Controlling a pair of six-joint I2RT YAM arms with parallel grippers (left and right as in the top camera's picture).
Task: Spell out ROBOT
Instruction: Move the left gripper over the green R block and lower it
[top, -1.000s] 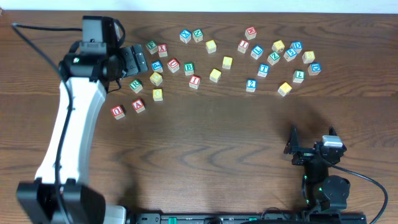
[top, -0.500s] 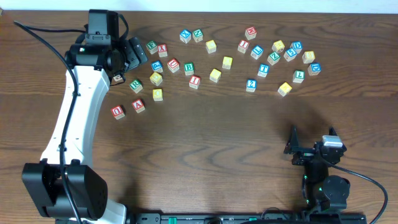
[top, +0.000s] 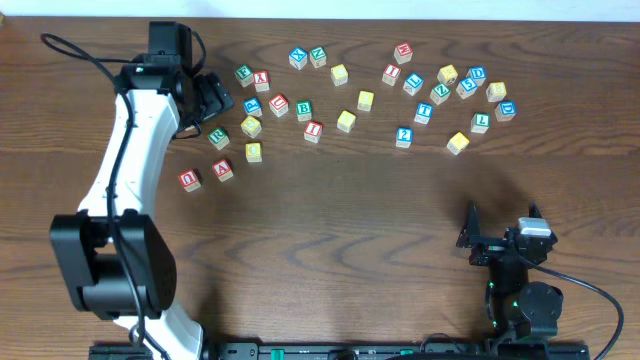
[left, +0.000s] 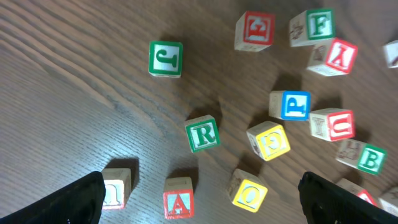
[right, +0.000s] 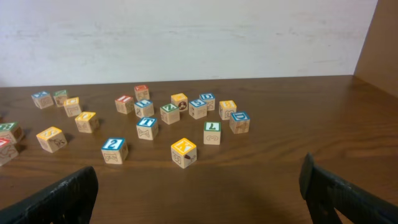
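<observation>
Overhead: the left end effector (top: 208, 98) hangs over the upper-left bunch of blocks. The green R block (top: 218, 137) sits just below it in the frame, with the A block (top: 223, 170) a bit lower. The right end effector (top: 478, 240) sits at lower right, well apart from everything. Nothing's lined up on the bare bench (top: 350, 230) yet, so I'd guess R is the first pick.

Left wrist: fingers (left: 74, 199) are spread wide at the bottom corners, nothing held. R is near dead centre, rotated a bit, with a yellow block (left: 268, 140) near it on the right. I'd twist the wrist to match R's faces and drop straight down so a finger doesn't bump that neighbour.

Right wrist: fingers (right: 62, 196) are also wide apart and empty, with blocks scattered across mid-frame.

No trays or boxes anywhere, the blocks just lie loose on the bench.
</observation>
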